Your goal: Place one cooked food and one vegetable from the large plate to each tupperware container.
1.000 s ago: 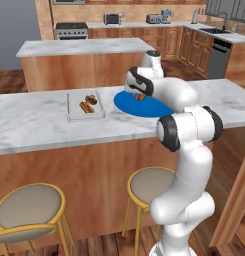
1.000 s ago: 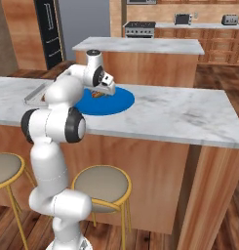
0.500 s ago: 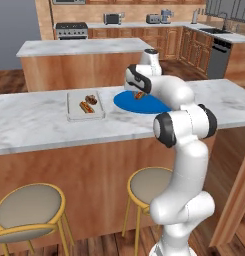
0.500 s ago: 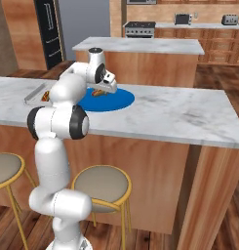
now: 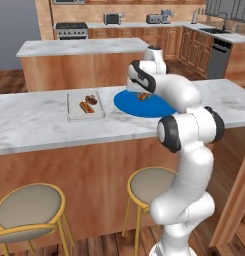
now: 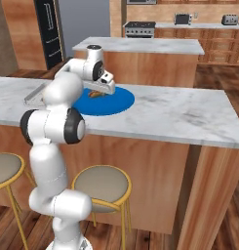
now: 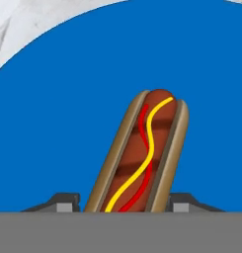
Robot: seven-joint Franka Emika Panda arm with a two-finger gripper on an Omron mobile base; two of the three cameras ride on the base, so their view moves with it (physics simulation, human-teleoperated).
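Note:
On the large blue plate (image 5: 129,106) (image 6: 113,102) (image 7: 63,128) lies a hot dog (image 7: 142,158) (image 5: 143,96) (image 6: 95,93), a red-brown sausage with yellow and red stripes in a tan bun. My gripper (image 7: 126,202) (image 5: 142,94) (image 6: 100,91) reaches down over the plate, and its two dark fingertips (image 7: 67,201) are open just above the bun's sides, not yet gripping it. Left of the plate, a pale tupperware container (image 5: 85,118) (image 6: 35,96) holds another hot dog (image 5: 85,106) and a brown lumpy vegetable (image 5: 91,99).
The plate and the container rest on a marble counter (image 5: 34,125) with two round stools (image 5: 29,205) under its front edge. Behind it stands a second island (image 5: 79,47), and further back is a wall counter with appliances.
The fingers are still open just above the hot dog on the plate. The arm has stayed almost in place over the plate.

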